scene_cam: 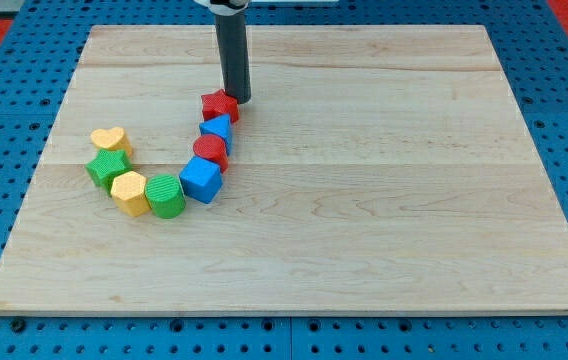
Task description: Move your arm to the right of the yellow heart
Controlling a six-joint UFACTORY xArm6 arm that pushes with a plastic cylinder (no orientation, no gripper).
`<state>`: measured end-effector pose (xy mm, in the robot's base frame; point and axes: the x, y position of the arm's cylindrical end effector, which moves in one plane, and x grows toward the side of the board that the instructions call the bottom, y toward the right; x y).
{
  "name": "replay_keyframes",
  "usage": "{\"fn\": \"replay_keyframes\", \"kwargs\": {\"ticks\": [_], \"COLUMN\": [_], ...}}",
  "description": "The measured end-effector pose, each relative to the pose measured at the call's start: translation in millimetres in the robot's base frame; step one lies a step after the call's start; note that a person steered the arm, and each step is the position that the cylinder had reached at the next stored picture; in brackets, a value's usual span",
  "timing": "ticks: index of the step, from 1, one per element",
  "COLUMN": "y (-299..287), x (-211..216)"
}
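Your tip [239,100], a bare rod grasping nothing, rests just behind the red star [220,105] topping the curved chain, while the yellow heart [110,139] sits at the chain's far left end, well apart.

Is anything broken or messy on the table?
Nothing looks broken or spilled. The blocks sit in a tidy curved chain from the yellow heart to the red star. My tip rests beside the red star, at the chain's far end from the heart.
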<state>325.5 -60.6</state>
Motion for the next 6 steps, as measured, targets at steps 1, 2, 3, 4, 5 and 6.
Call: {"fn": "replay_keyframes", "kwargs": {"ticks": [1,2,3,4,5,6], "y": [-3,-85,-186,-183,-135,-101], "x": [-59,-62,-30,-3,15,37]}}
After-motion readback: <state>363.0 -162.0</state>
